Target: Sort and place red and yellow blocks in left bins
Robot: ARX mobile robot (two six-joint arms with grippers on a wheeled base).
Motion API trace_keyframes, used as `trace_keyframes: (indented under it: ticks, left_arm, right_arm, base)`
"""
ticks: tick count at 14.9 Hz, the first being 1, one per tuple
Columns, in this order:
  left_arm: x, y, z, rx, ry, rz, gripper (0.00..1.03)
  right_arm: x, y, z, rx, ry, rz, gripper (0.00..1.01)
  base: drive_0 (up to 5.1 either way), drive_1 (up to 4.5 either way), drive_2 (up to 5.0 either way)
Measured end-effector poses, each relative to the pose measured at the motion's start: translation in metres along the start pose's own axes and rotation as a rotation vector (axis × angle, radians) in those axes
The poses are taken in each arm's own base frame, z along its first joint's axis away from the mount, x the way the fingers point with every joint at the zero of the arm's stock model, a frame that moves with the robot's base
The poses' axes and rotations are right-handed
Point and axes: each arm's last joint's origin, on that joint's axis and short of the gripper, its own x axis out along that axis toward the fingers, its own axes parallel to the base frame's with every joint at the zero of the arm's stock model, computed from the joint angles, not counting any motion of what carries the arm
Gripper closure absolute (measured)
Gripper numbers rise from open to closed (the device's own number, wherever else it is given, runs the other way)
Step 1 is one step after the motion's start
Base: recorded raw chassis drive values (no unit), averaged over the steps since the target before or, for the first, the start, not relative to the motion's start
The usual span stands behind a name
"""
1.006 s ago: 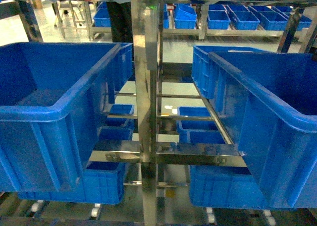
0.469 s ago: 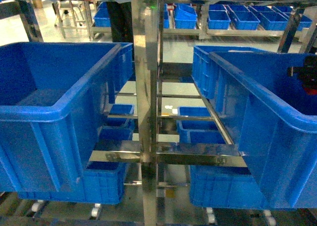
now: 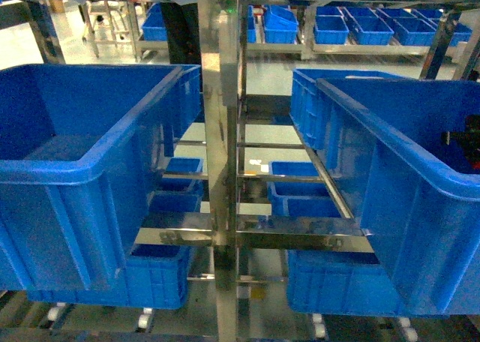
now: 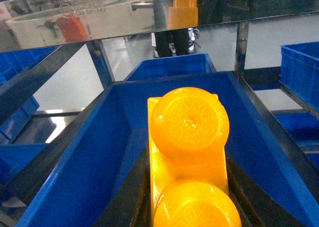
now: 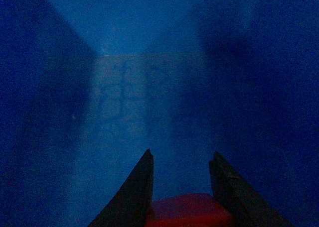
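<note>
The orange-yellow block (image 4: 187, 137), two round studs facing the camera, fills the left wrist view, and my left gripper (image 4: 187, 192) is shut on it with black fingers (image 4: 130, 199) on both sides. Under it lies a deep blue bin (image 4: 94, 157). In the right wrist view my right gripper (image 5: 182, 155) is opening around the red block (image 5: 189, 209), low inside a dark blue bin (image 5: 124, 102). The head view shows a large left bin (image 3: 90, 169) and only a dark bit of my right gripper (image 3: 472, 141) inside the right-hand bin (image 3: 390, 124). My left gripper is out of that view.
A steel rack post (image 3: 221, 132) stands between the two big crates, with shelf bars (image 3: 300, 241) and smaller blue bins (image 3: 300, 188) behind and below. More blue bins (image 3: 360, 27) line a far shelf. A shiny steel beam (image 4: 149, 15) crosses above the left wrist view.
My right gripper came into the head view at the right edge inside the right-hand crate, then shifted further right and slightly down, so less of it shows now. The crates have not moved.
</note>
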Motion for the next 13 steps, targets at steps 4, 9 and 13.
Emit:
trace_keyframes:
  ticks: [4,9,13]
  left_arm:
    - [0.0,0.0,0.0,0.0,0.0,0.0,0.76]
    - [0.0,0.0,0.0,0.0,0.0,0.0,0.76]
    - [0.0,0.0,0.0,0.0,0.0,0.0,0.76]
  right_arm:
    - [-0.001,0.001,-0.008,-0.005,0.003,0.034,0.54]
    - [-0.137,0.021,0.04,0.064,-0.126,0.203,0.03]
    - [-0.243,0.026,-0.003,0.015,-0.197,0.079,0.03]
  base:
    - [0.0,0.0,0.0]
    - [0.0,0.0,0.0]
    - [0.0,0.0,0.0]
